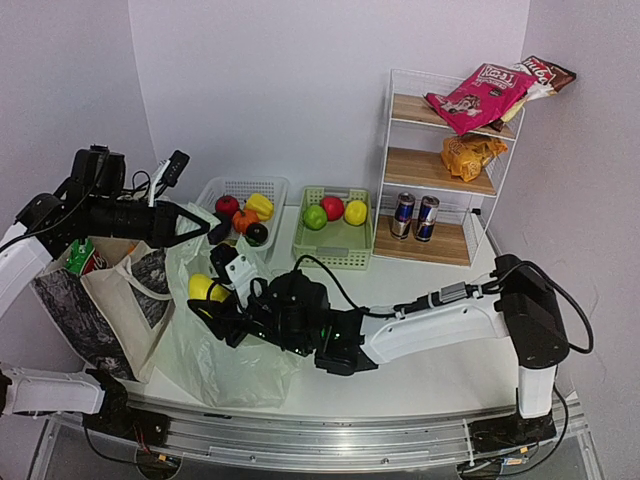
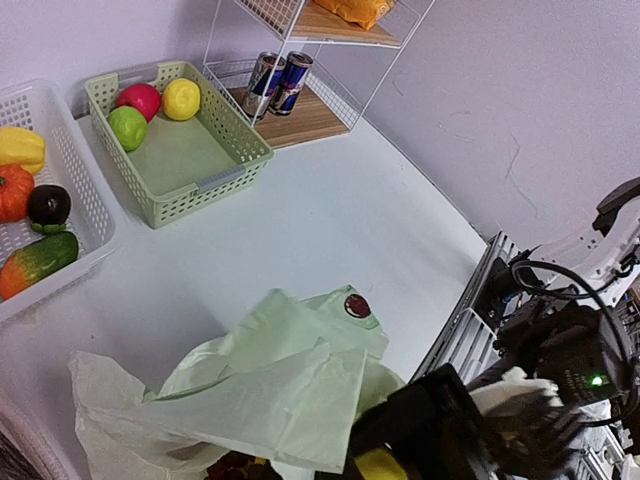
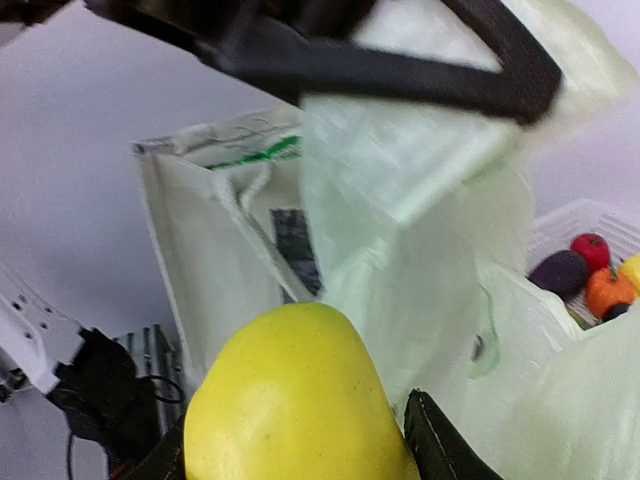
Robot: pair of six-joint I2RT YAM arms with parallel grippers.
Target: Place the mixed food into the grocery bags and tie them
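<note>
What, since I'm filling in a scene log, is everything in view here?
plastic bag: 1, pale green, front left of table
canvas tote: 1, beige with print panel, left of the plastic bag
yellow fruit: 1, yellow, at the plastic bag's mouth
white basket: 1, white, back centre
produce: at least 5, red, yellow, orange, dark, green, in white basket
green basket: 1, green, right of white basket
fruit: 3, green, red, yellow, in green basket
wire rack: 1, white with wooden shelves, back right
drink cans: 2, blue-silver, bottom shelf
snack packets: 3, pink, brown, orange, upper shelves
left hand: at the bag's top edge
right hand: gripping the yellow fruit
</note>
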